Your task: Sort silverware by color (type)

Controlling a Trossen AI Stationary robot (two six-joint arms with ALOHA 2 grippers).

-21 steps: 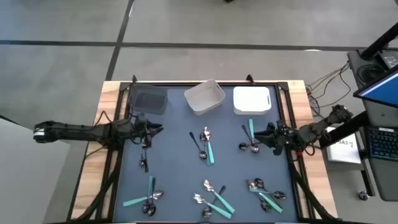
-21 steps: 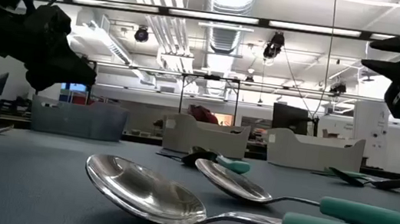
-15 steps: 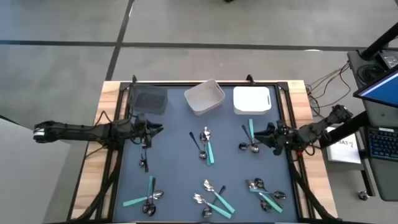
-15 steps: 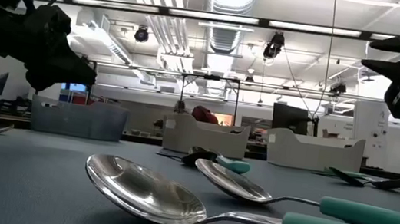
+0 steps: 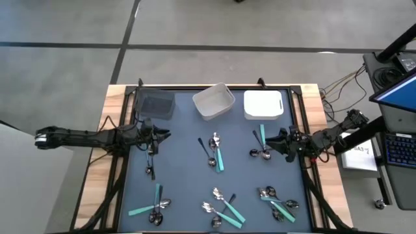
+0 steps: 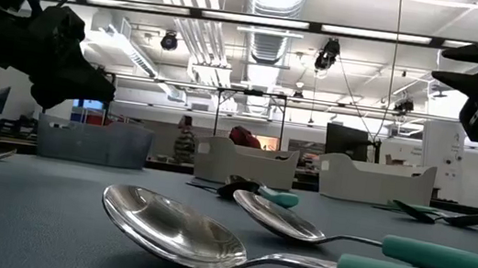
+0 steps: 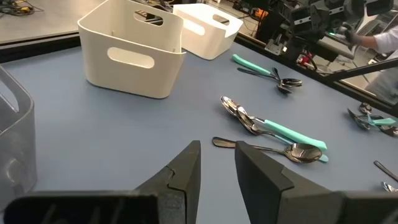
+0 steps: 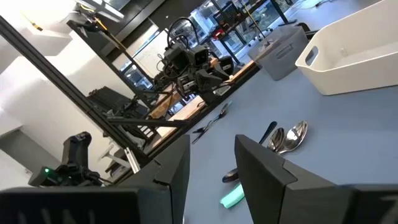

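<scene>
The silverware lies in several small clusters on the blue-grey mat (image 5: 188, 175). Teal-handled and dark spoons (image 5: 215, 151) lie at the centre, also in the left wrist view (image 7: 273, 127). Dark pieces (image 5: 150, 162) lie on the left, and a teal and dark cluster (image 5: 261, 147) on the right. More silverware (image 5: 224, 207) lies along the near edge. My left gripper (image 5: 166, 134) hovers open over the mat's left part, its fingers (image 7: 186, 171) empty. My right gripper (image 5: 272, 139) hovers open at the right, beside the right-hand cluster (image 8: 283, 138).
Along the far edge stand a dark grey bin (image 5: 156, 105) at the left, a white bin (image 5: 213, 101) turned askew at the middle, and a second white bin (image 5: 263, 104) to its right. A black frame (image 5: 123, 162) rims the mat. Bare mat lies between the clusters.
</scene>
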